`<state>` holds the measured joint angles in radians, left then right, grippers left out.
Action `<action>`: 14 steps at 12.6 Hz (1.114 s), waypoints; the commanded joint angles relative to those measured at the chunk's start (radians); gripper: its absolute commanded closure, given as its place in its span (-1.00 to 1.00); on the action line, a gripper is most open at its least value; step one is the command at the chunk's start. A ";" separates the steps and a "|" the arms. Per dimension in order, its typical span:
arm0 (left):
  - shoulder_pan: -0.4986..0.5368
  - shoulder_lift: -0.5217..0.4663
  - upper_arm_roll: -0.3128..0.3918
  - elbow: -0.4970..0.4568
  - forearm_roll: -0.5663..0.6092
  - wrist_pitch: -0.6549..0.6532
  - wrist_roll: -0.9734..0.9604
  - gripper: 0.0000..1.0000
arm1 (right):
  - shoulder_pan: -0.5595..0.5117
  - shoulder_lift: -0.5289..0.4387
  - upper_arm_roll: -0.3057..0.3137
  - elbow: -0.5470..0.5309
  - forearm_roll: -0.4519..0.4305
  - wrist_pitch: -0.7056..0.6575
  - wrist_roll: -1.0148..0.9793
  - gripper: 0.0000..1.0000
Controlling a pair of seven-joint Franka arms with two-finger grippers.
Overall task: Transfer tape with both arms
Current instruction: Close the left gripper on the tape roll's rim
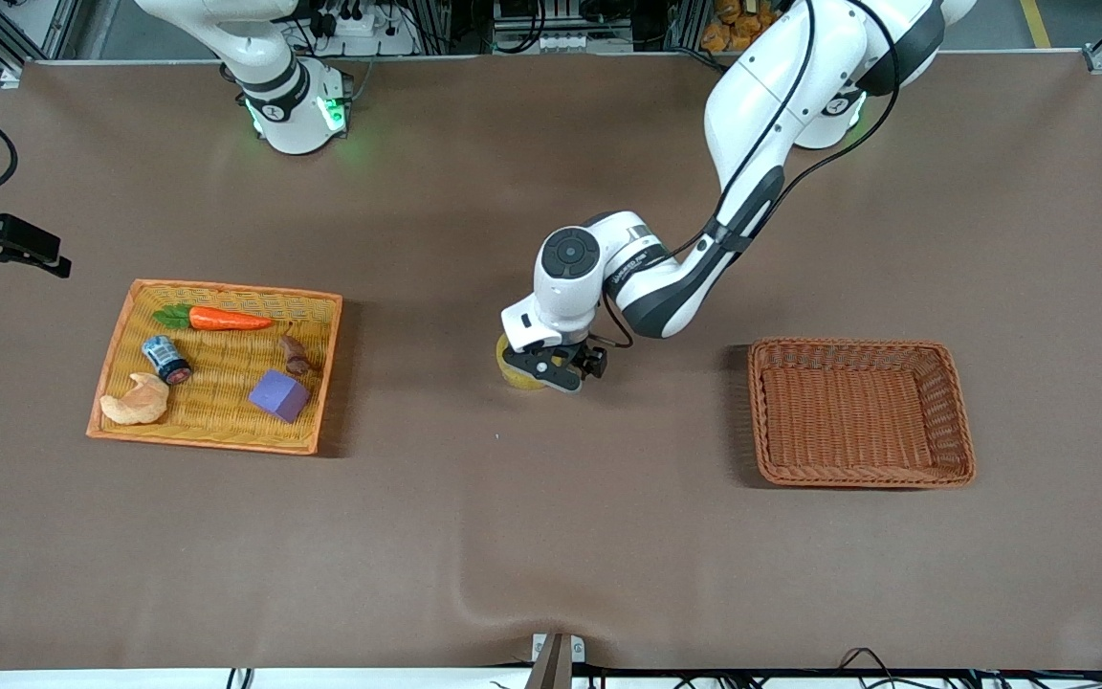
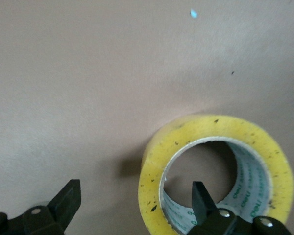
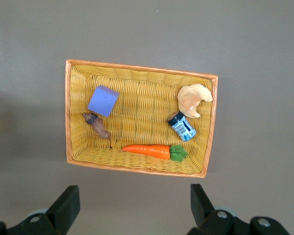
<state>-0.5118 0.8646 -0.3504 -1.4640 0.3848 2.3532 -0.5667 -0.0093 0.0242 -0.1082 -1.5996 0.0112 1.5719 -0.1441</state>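
Note:
The tape (image 1: 511, 369), a yellowish roll, lies flat on the brown table near the middle, partly hidden under my left gripper (image 1: 556, 368). In the left wrist view the tape (image 2: 206, 128) shows its grey printed core. My left gripper (image 2: 134, 191) is open and low over it. One finger stands inside the ring's hole and the other outside, straddling the ring's wall with a gap on each side. My right gripper (image 3: 133, 192) is open and empty, high over the table beside the yellow basket (image 3: 137, 67). It shows at the left edge of the front view.
The yellow basket (image 1: 226, 287) toward the right arm's end holds a purple cube (image 1: 278, 394), a carrot (image 1: 226, 319), a croissant (image 1: 135, 402), a small can (image 1: 166, 359) and a brown piece. An empty brown wicker basket (image 1: 857, 344) stands toward the left arm's end.

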 commanded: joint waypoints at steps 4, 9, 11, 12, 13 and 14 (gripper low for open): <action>-0.004 0.033 -0.002 0.013 0.009 0.001 0.004 -1.00 | -0.024 0.006 0.010 0.035 0.013 -0.010 -0.008 -1.00; -0.005 0.022 -0.001 0.007 0.012 0.000 -0.007 -1.00 | -0.026 0.008 0.010 0.044 0.013 -0.007 -0.008 -1.00; -0.005 0.022 -0.001 0.005 0.012 0.000 -0.006 -1.00 | -0.028 0.008 0.010 0.049 0.013 -0.007 -0.008 -1.00; -0.005 0.022 -0.002 0.004 0.012 0.000 -0.004 -1.00 | -0.028 0.008 0.010 0.050 0.013 -0.009 -0.008 -1.00; -0.004 0.022 -0.002 0.005 0.012 0.000 -0.002 -1.00 | -0.032 0.008 0.010 0.050 0.013 -0.009 -0.008 -1.00; -0.002 0.020 -0.002 0.005 0.012 0.000 -0.002 -1.00 | -0.032 0.008 0.010 0.050 0.013 -0.009 -0.008 -1.00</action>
<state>-0.5139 0.8946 -0.3519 -1.4592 0.3848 2.3544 -0.5667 -0.0140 0.0242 -0.1116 -1.5708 0.0112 1.5722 -0.1440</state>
